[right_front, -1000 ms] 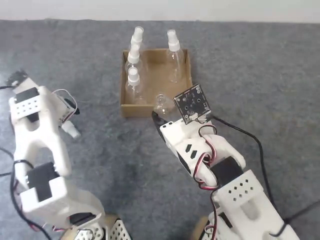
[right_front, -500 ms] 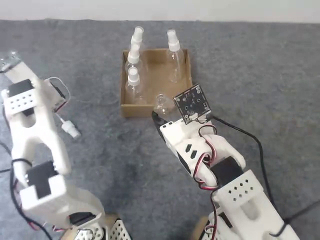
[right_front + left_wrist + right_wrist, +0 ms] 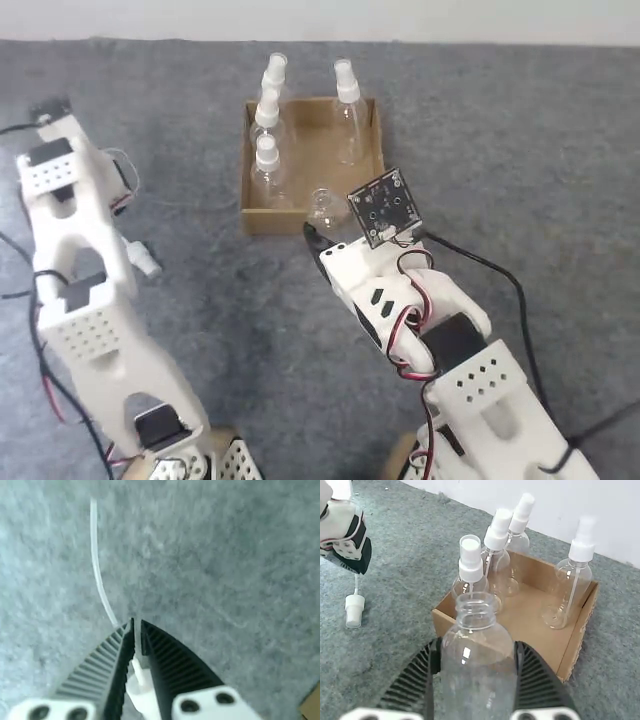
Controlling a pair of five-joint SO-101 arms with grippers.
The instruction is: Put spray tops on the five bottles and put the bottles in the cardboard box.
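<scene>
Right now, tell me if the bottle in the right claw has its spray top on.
Off: the bottle shows a bare, open neck.

Lab bench: grey felt mat (image 3: 520, 130), white wall (image 3: 450, 18)

You have a grey, carpet-like table cover (image 3: 520, 130), and on it the cardboard box (image 3: 265, 220) sits at the far middle, a black cable (image 3: 500, 268) trails across the right side, and a white spray top (image 3: 147, 262) is at the left, touching the cover or just above it.
</scene>
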